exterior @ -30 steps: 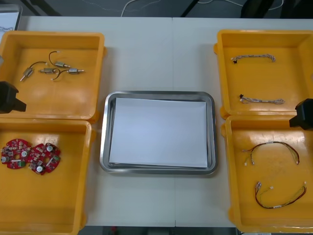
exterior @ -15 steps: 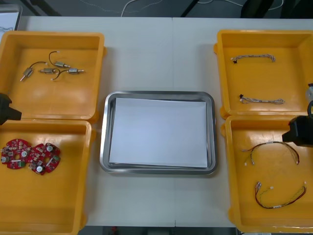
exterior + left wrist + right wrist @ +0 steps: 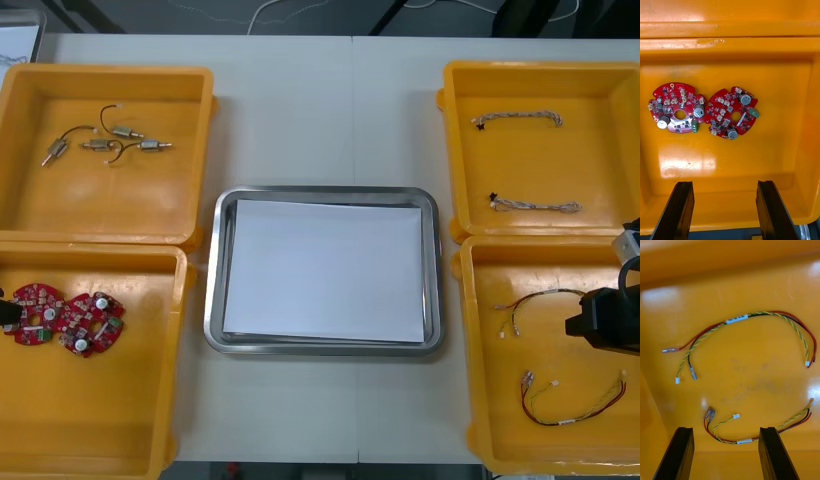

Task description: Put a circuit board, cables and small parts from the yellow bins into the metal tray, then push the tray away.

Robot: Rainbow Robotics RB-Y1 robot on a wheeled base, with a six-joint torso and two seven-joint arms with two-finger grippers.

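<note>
At frame centre our white-lined rectangular metal tray (image 3: pixel 325 193) lay unloaded, while our left gripper (image 3: pixel 724 187) and right gripper (image 3: pixel 726 433) stood wide open, empty.

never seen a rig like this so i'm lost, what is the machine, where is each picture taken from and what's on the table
It is a two-armed robot. The wide picture looks steeply down from above its arms at a light table. The two upright pictures come from cameras on its wrists; the two black bars in each are that arm's jaws. A metal tray, white inside, sits in the middle with two yellow bins at each side. The bins hold small metal parts, two round red circuit boards, pale twisted cables and red and yellow cables. The left jaws hang open over the boards, the right jaws open over the red and yellow cables. Nothing is held.
</note>
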